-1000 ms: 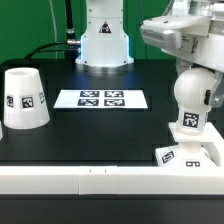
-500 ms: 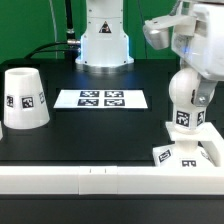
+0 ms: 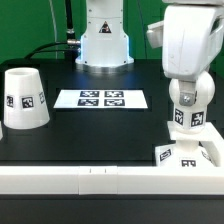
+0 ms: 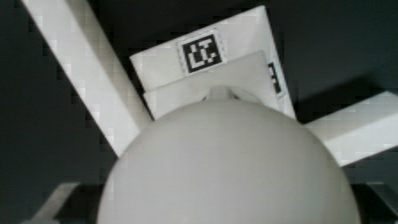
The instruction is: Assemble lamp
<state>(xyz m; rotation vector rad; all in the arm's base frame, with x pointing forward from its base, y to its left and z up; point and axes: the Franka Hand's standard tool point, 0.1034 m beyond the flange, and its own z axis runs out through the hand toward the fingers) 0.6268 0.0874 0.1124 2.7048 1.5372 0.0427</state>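
The white round-headed bulb [image 3: 186, 116] stands upright on the flat square base [image 3: 190, 156] at the exterior view's right, near the front rail. My gripper [image 3: 188, 90] comes down over the bulb's head with a finger on each side, shut on it. In the wrist view the bulb's head [image 4: 222, 160] fills the space between the dark fingers [image 4: 25, 205], and the tagged base [image 4: 231, 72] lies beyond it. The tapered shade [image 3: 24, 98] stands alone at the exterior view's left.
The marker board [image 3: 102, 99] lies flat in the middle of the black table. A long white rail [image 3: 90, 180] runs along the front edge and also shows in the wrist view [image 4: 89, 70]. The arm's own pedestal [image 3: 104, 40] stands at the back.
The arm's wrist has turned and now hides the bulb's top. The bulb is still upright on the base.
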